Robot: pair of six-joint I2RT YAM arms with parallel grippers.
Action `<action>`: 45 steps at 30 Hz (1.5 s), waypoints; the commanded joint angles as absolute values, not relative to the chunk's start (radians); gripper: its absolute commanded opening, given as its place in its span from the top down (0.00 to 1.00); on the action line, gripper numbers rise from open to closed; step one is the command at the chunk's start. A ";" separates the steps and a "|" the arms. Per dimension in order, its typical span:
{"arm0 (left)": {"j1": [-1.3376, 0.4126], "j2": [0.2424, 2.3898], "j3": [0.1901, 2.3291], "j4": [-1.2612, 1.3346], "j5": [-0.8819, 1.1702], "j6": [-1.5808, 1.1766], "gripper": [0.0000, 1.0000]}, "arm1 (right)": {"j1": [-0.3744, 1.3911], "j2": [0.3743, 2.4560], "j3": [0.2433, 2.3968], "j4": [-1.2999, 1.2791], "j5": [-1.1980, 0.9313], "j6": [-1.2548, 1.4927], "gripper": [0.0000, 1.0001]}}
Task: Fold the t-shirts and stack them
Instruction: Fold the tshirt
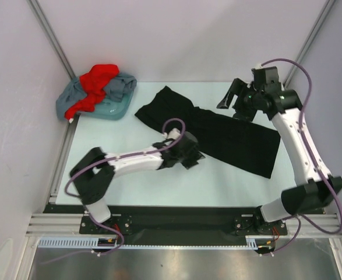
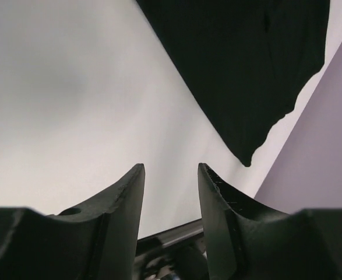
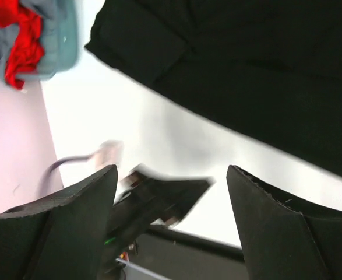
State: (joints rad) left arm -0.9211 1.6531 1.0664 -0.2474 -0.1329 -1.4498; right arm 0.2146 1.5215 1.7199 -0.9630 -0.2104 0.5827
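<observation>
The black t-shirt (image 1: 229, 137) lies spread diagonally across the middle of the table; it also shows in the left wrist view (image 2: 246, 64) and the right wrist view (image 3: 246, 70). The red t-shirt (image 1: 98, 81) lies crumpled on the grey-blue t-shirt (image 1: 115, 87) at the back left; both appear in the right wrist view (image 3: 19, 46). My left gripper (image 1: 195, 157) is open and empty, at the shirt's near edge. My right gripper (image 1: 229, 99) is open and empty, raised above the shirt's far edge.
A teal tray (image 1: 109, 109) holds the red and grey-blue shirts at the back left corner. Pale lavender walls enclose the table on three sides. A black rail (image 1: 176, 216) runs along the near edge. Bare table (image 1: 130, 186) lies in front of the black shirt.
</observation>
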 commanded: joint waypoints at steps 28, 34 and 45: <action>-1.186 2.509 2.022 -0.600 -0.158 -2.106 0.57 | 0.170 1.213 1.812 -1.236 -0.227 0.580 0.18; -1.174 2.560 2.095 -0.630 -0.150 -2.117 0.66 | 0.167 1.218 1.819 -1.230 -0.230 0.574 0.18; -1.158 2.543 2.050 -0.620 -0.132 -2.023 1.00 | 0.181 1.226 1.807 -1.220 -0.247 0.566 0.18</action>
State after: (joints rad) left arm -1.1736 2.5214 2.0880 -0.5365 -0.1246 -1.9999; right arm 0.1753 1.2339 1.8065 -1.2373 -0.2295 0.5835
